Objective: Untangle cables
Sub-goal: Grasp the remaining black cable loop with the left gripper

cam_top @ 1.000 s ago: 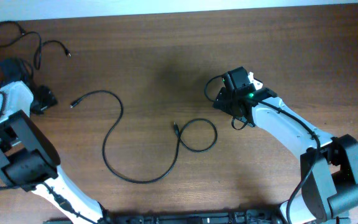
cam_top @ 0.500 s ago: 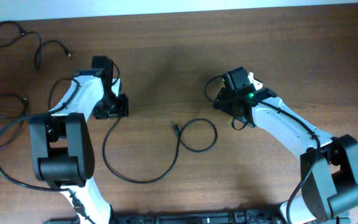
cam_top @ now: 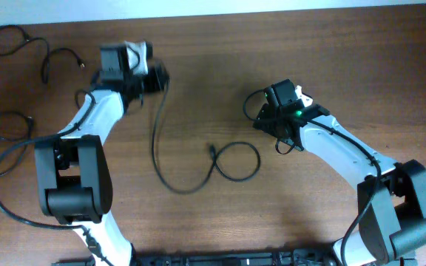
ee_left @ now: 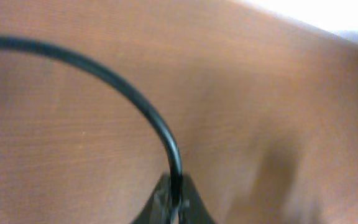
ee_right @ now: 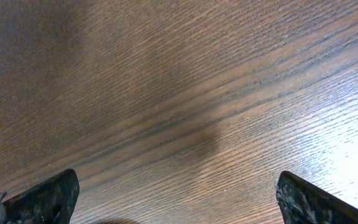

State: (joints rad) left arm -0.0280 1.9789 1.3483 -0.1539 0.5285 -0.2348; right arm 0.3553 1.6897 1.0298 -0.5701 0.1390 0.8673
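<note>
The left arm stretches up the table with its elbow bent, and its gripper is near the far edge, fingers pinched tight on a cable. The cable drops toward the near side, bends right and ends in a loop at mid-table. The right arm reaches in from the near right corner. Its gripper hangs over bare wood with the fingers spread wide, gripping nothing. A 2nd cable lies in the far left corner, and a 3rd cable lies by the left edge.

The right gripper hangs over the wooden table. Its two dark fingertips sit far apart at the lower corners, with only wood grain showing between them. The grain is darker toward the upper left and brighter at the right.
</note>
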